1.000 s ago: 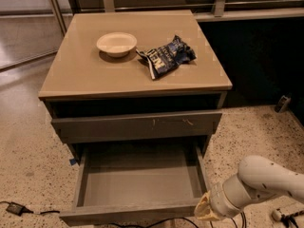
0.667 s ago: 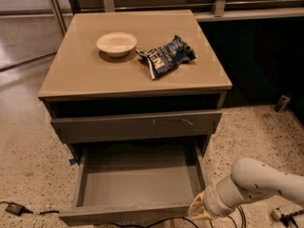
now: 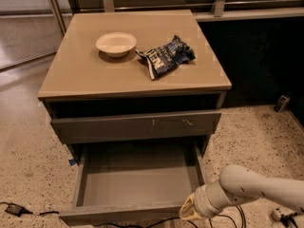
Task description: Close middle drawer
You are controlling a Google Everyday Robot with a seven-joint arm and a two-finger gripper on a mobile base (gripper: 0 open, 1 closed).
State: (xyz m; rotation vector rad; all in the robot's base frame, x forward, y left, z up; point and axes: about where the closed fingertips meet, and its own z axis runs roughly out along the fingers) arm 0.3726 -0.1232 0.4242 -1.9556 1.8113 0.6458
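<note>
The wide, shallow grey wooden middle drawer point(image 3: 137, 186) stands pulled far out under the grey scratched drawer front point(image 3: 109, 126), its long axis running 9 to 3 o'clock. The hand point(image 3: 188, 209) sits by its front's right end, at 5 o'clock in view; how wide it stands cannot be told. Closing likely needs a push toward 12.

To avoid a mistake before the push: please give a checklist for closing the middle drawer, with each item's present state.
1. The middle drawer stands pulled out: ok.
2. Nothing lies inside it: ok.
3. The claw is at its front's right end: ok.
4. The claw touches the front: cannot tell.
5. The floor cable is clear of the drawer: cannot tell.
6. The bowl and bag sit back from the top's edge: ok.
</note>
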